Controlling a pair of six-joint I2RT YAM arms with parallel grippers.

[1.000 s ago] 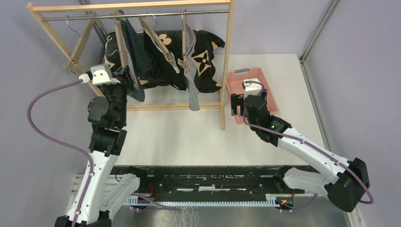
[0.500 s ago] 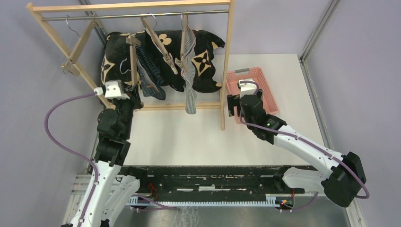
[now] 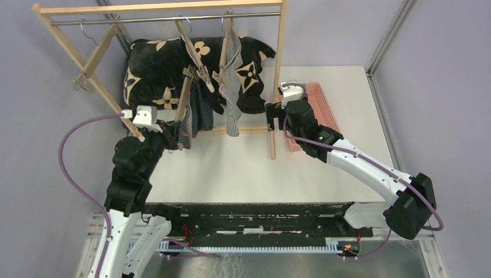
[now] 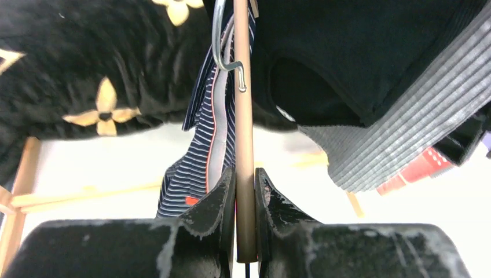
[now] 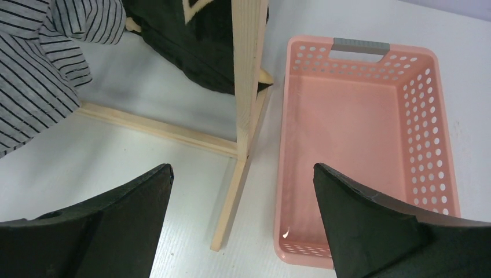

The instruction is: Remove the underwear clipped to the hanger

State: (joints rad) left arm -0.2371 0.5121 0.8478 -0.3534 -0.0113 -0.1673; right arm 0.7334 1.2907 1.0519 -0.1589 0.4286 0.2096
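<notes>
Top external: left fingers [image 3: 176,141] are clamping the lower end of a wooden hanger [image 3: 184,107], which is tilting low in front of the wooden rack [image 3: 281,58]. Navy striped underwear [image 3: 198,113] is hanging from that hanger, just above the counter [image 3: 231,168]. Grey-white striped underwear [image 3: 231,87] is dangling from another hanger on the rail. Black underwear is sitting on the middle hanger but blending into the flowered black cushion [image 3: 150,63] behind. Right fingers [image 3: 270,119] are hovering beside the rack's right post, near the pink basket [image 3: 324,110]

Left wrist: both fingers are pressing tight on the hanger bar [image 4: 245,145]. Navy striped underwear [image 4: 194,174] is lying against the bar's left side. Black underwear [image 4: 359,52] and the grey-white piece [image 4: 405,133] are hanging to the right

Right wrist: fingers are spreading wide, gripping nothing, with the rack post [image 5: 246,75] between them. Basket [image 5: 428,133] is sitting beside the post; a grey-white striped corner [image 5: 35,75] is showing at left
</notes>
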